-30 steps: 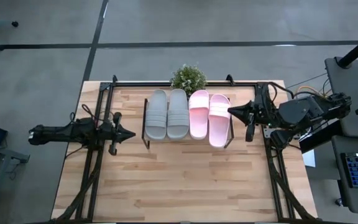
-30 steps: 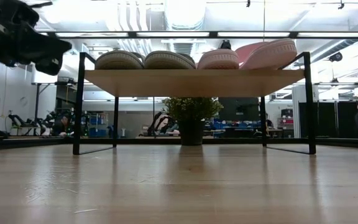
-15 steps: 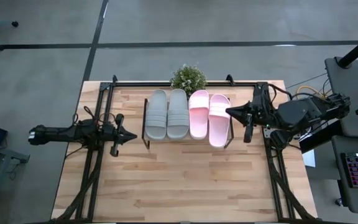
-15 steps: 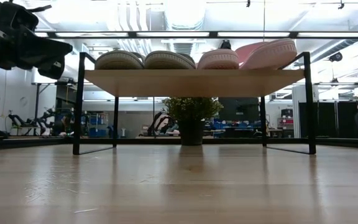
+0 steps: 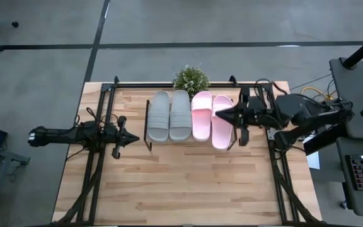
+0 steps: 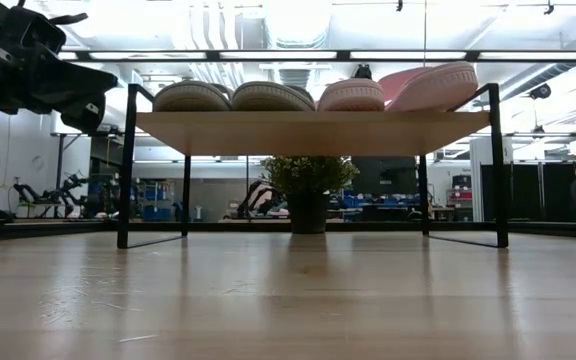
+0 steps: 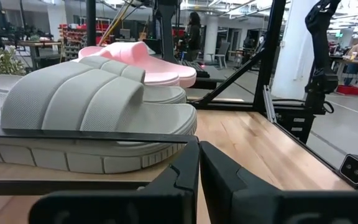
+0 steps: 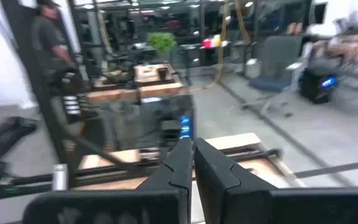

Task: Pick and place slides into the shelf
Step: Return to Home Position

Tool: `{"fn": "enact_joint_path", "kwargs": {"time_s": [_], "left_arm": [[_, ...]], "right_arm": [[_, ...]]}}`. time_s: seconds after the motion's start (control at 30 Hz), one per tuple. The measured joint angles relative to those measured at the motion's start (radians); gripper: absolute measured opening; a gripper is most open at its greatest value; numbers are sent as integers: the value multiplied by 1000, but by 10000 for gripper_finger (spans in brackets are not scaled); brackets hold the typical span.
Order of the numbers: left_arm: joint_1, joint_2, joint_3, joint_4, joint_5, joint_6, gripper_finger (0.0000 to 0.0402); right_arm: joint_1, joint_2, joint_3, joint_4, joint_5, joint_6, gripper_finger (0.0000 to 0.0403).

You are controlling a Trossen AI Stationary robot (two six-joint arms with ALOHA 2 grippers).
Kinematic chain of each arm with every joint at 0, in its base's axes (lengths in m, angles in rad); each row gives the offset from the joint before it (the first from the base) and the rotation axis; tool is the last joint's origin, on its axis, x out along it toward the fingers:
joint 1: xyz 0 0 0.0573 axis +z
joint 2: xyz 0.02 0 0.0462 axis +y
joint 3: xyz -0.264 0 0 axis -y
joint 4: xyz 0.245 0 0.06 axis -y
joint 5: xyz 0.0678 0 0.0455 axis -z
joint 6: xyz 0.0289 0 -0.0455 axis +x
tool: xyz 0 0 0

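The shelf (image 6: pixel 308 132) stands at the table's far middle and carries all four slides side by side. The grey-green pair (image 5: pixel 169 116) lies flat on its left half. One pink slide (image 5: pixel 201 115) lies flat beside them. The rightmost pink slide (image 6: pixel 423 85) sits tilted, its right side raised. My right gripper (image 5: pixel 218 115) is shut and points toward the table's left, above the rightmost pink slide (image 5: pixel 222 132); the low view shows only the left gripper at slide height. My left gripper (image 5: pixel 133 137) is shut and empty, just left of the shelf's near left leg, facing the grey slides (image 7: pixel 86 118).
A small potted plant (image 5: pixel 191 79) stands behind the shelf at the table's far edge. Black frame rails (image 5: pixel 99 164) run along the table's left and right sides under the arms. Bare wooden tabletop (image 5: pixel 188 183) lies in front of the shelf.
My right gripper has gone toward the table's left, from beside the shelf's right end to above the rightmost pink slide, staying shut. The slides have not moved.
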Motion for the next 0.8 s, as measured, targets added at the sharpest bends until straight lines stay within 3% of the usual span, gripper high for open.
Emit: {"fn": "enact_joint_path", "kwargs": {"time_s": [0.37, 0.6, 0.8], "left_arm": [[0, 3, -1, 0, 0, 0, 0], [0, 8, -2, 1, 0, 0, 0], [0, 8, -2, 1, 0, 0, 0]], "right_arm": [[-274, -114, 30, -7, -99, -211, 8], [-268, -282, 9, -237, -128, -200, 8], [-264, -412, -128, -223, -204, -184, 8]]}}
